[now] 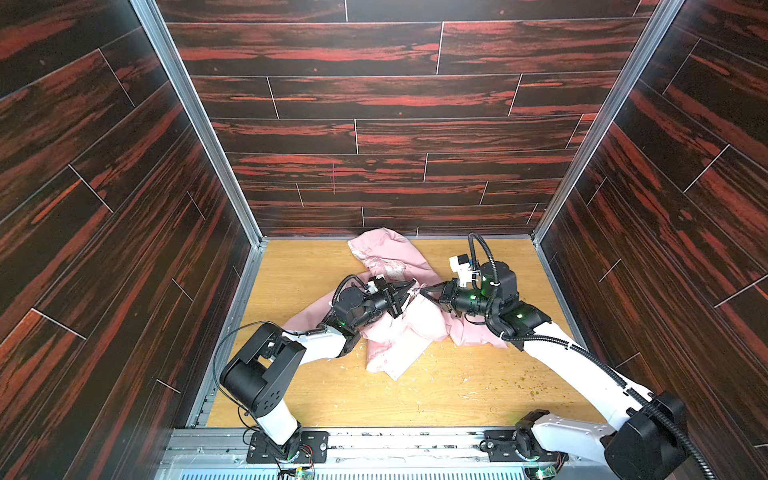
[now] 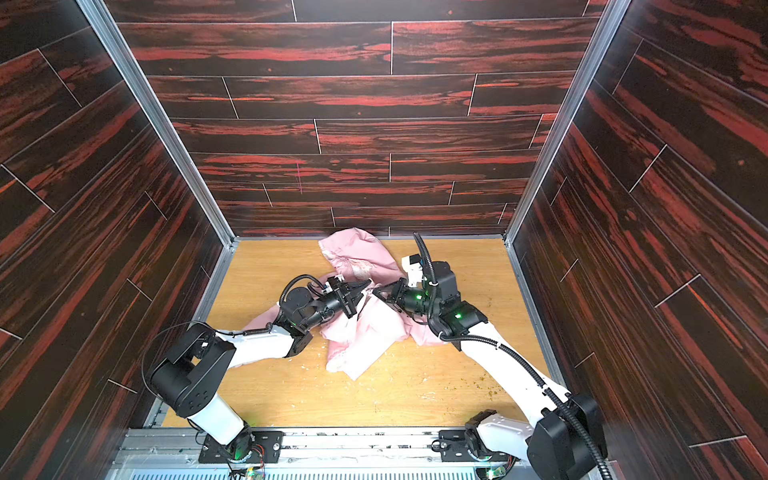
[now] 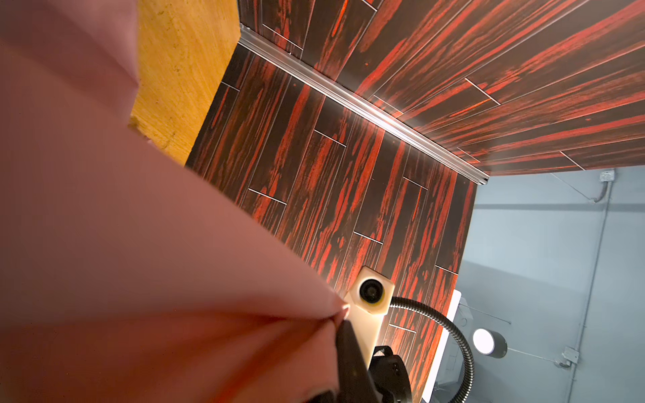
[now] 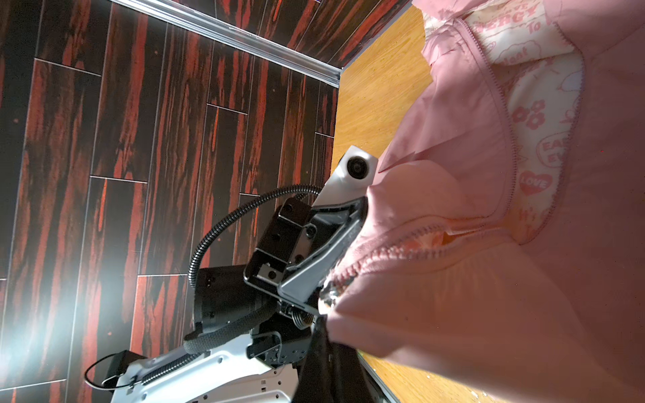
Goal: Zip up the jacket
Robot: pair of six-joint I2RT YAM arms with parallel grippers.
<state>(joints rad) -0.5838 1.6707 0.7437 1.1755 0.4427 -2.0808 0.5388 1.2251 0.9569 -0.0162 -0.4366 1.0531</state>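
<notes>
Across both top views, one pink jacket is lying crumpled at frame centre on the wooden surface, its far end reaching toward the back wall. Two arms are reaching in and covering parts of it, and its zipper is showing too small to make out. The left pincer and the right pincer are meeting almost tip to tip over a raised ridge of cloth, each pinching narrow on the jacket.

From the left wrist, blurred pink cloth is filling the left half of the frame and hiding the grip. It is gathering to a pinched tip at lower centre beside one dark finger; whose finger it is, I cannot tell.

From the right wrist, the jacket is filling the right half. Zipper teeth are running from a metal slider at lower centre, where the left pincer is pressing closed, its tips buried in folds. Toward the upper right, two tooth rows are spreading around a white lining printed in pink.
</notes>
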